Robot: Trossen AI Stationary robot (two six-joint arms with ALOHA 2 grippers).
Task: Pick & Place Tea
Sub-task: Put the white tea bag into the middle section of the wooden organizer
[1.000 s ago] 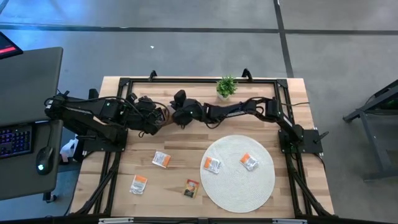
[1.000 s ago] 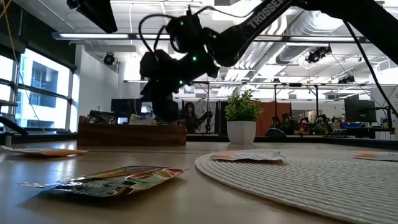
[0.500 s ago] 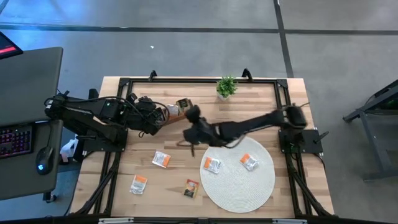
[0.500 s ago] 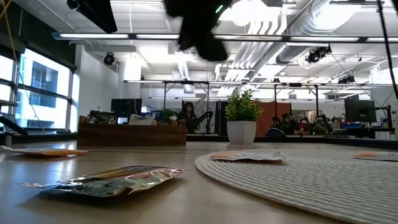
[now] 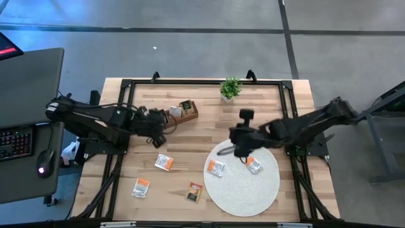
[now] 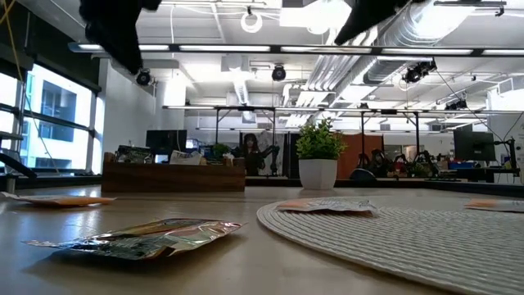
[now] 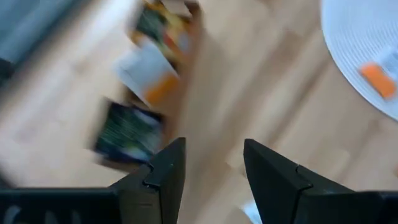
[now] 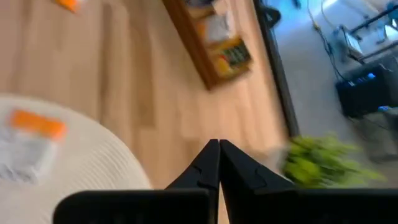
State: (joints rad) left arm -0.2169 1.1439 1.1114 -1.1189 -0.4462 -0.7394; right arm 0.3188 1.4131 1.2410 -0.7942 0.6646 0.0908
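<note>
Several small tea sachets lie flat. Two white-and-orange ones [image 5: 216,168] [image 5: 254,165] rest on the round white mat [image 5: 242,190]. On the bare wood lie two more white-and-orange ones [image 5: 164,162] [image 5: 141,187] and a yellow-brown one [image 5: 195,191] [image 6: 139,238]. More sachets stand in the wooden tray [image 5: 183,111] [image 7: 149,81]. My right gripper [image 5: 235,138] [image 8: 214,149] hovers shut above the mat's far edge with nothing visible between its fingers. My left gripper [image 5: 159,125] [image 7: 211,158] is open beside the tray's left end.
A small potted plant [image 5: 230,88] [image 6: 319,160] stands at the far edge, right of the tray. A black frame runs round the table top [image 5: 126,85]. Bare wood lies between the tray and the mat [image 5: 202,136]. A desk with keyboard and mouse [image 5: 25,145] stands left of the table.
My right gripper has left the tray and swung high across the table to the right and nearer, from the tray's spot to above the mat's far edge, and the tray shows uncovered. My left arm has shifted a little beside the tray.
</note>
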